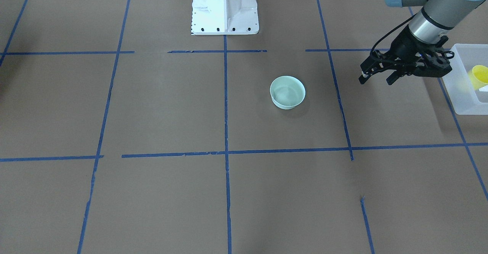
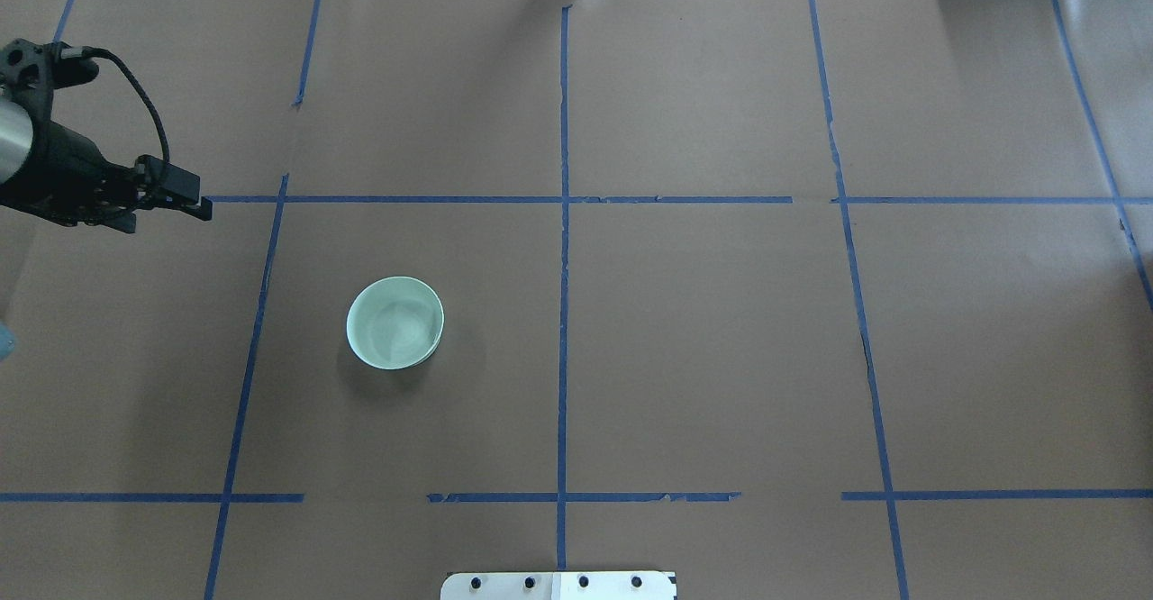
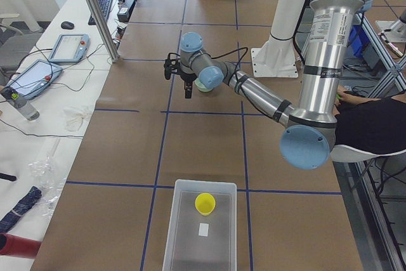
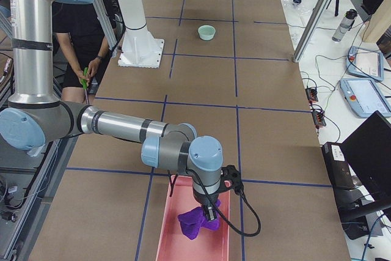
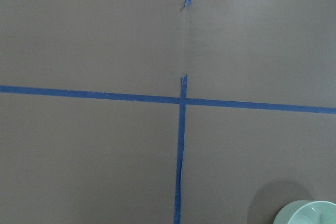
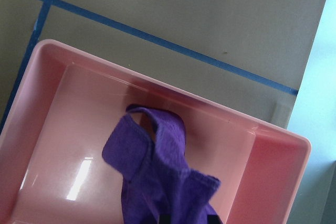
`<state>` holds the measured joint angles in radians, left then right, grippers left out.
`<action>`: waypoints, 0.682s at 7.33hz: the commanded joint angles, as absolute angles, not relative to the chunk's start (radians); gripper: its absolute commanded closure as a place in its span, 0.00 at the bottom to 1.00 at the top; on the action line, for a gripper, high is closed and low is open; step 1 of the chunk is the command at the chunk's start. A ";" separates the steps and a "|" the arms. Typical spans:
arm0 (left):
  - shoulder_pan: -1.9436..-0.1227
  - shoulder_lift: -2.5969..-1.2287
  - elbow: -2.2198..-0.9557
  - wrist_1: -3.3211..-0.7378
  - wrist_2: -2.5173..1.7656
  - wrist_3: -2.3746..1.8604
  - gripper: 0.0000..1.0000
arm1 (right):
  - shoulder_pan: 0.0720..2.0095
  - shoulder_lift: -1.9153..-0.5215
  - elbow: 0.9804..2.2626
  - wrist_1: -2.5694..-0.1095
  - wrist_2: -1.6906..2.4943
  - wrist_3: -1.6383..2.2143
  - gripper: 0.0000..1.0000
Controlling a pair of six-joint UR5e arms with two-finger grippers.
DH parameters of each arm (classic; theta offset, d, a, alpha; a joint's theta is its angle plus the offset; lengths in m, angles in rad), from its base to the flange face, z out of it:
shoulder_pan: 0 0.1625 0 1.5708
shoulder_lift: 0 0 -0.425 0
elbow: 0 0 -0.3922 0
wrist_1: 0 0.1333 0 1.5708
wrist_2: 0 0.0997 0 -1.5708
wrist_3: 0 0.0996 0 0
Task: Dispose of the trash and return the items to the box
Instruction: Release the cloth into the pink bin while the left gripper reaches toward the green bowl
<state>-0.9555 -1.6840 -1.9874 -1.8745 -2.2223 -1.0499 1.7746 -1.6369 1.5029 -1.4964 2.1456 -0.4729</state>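
Note:
The pale mint-green bowl point(image 1: 288, 92) stands upright and empty on the brown table; it also shows in the overhead view point(image 2: 395, 322) and at the bottom right of the left wrist view point(image 5: 310, 214). The yellow cup point(image 1: 479, 74) lies inside the translucent box point(image 1: 463, 103) at the table's left end, and shows there in the exterior left view point(image 3: 205, 204). My left gripper point(image 1: 376, 81) is open and empty, in the air between the box and the bowl. My right gripper point(image 4: 209, 212) hangs over a purple cloth point(image 6: 157, 171) in a pink bin point(image 6: 52, 77); it grips the cloth.
The robot's white base point(image 1: 225, 8) stands at the near middle edge. Blue tape lines cross the table. The pink bin point(image 4: 168, 236) sits at the table's right end. A person point(image 4: 79, 29) sits behind the robot.

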 commanded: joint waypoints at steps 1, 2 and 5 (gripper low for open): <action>-0.870 -1.719 -1.987 -1.890 -2.198 -1.146 0.00 | 1.775 -1.632 1.497 -1.474 2.265 -0.323 0.00; -0.827 -1.729 -1.985 -1.890 -2.154 -1.179 0.00 | 1.770 -1.632 1.500 -1.471 2.304 -0.266 0.00; -0.671 -1.839 -1.915 -1.890 -2.036 -1.345 0.01 | 1.691 -1.635 1.635 -1.479 2.303 -0.111 0.00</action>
<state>-0.7450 -1.7852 -1.9547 -1.8898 -2.0947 -1.2681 1.7283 -1.6339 1.5792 -1.4756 2.3003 -0.1968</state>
